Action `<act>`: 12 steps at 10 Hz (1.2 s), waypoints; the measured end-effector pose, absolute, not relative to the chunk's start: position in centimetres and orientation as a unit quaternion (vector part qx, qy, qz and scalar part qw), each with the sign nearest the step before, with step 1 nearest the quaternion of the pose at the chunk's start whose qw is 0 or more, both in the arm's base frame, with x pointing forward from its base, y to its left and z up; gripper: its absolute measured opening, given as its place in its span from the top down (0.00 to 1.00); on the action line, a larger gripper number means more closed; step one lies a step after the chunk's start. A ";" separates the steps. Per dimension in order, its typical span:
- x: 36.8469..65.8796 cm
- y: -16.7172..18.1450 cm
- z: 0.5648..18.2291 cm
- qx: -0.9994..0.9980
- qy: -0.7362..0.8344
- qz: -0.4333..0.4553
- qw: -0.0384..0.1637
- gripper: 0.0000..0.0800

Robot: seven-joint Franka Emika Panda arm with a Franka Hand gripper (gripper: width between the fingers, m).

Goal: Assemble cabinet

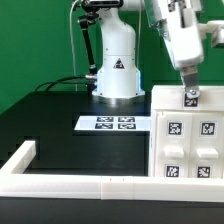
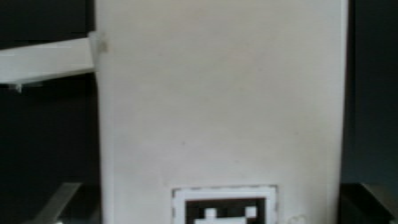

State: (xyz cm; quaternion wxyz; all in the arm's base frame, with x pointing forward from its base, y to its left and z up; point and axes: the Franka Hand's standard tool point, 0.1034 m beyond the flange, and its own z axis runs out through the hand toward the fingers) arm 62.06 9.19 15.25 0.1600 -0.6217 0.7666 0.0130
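The cabinet (image 1: 188, 140) is a large white box with several black-and-white tags on its faces, standing at the exterior view's right. My gripper (image 1: 190, 90) comes down from above onto its top, just over a tag (image 1: 190, 98). In the wrist view the cabinet's white top (image 2: 222, 100) fills the middle of the frame, with a tag (image 2: 228, 206) between the fingers. One dark finger (image 2: 64, 200) shows on each side of the box, close against it. The gripper looks shut on the cabinet.
The marker board (image 1: 112, 123) lies flat on the black table in front of the arm's white base (image 1: 116, 70). A long low white border rail (image 1: 60, 180) runs along the front and turns back at the exterior view's left. A white bar (image 2: 45, 62) shows beside the cabinet in the wrist view.
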 end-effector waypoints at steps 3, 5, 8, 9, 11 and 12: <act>61.8 8.9 15.1 -0.553 0.817 0.038 0.159 0.30; 61.9 9.1 15.2 -0.523 0.836 0.044 0.161 0.30; 61.9 9.1 15.6 -0.557 0.812 0.038 0.167 0.09; 62.0 9.3 16.2 -0.562 0.808 0.035 0.172 0.01; 62.1 9.7 17.3 -0.565 0.805 0.033 0.179 0.00; 62.2 9.7 17.5 -0.569 0.801 0.031 0.181 0.00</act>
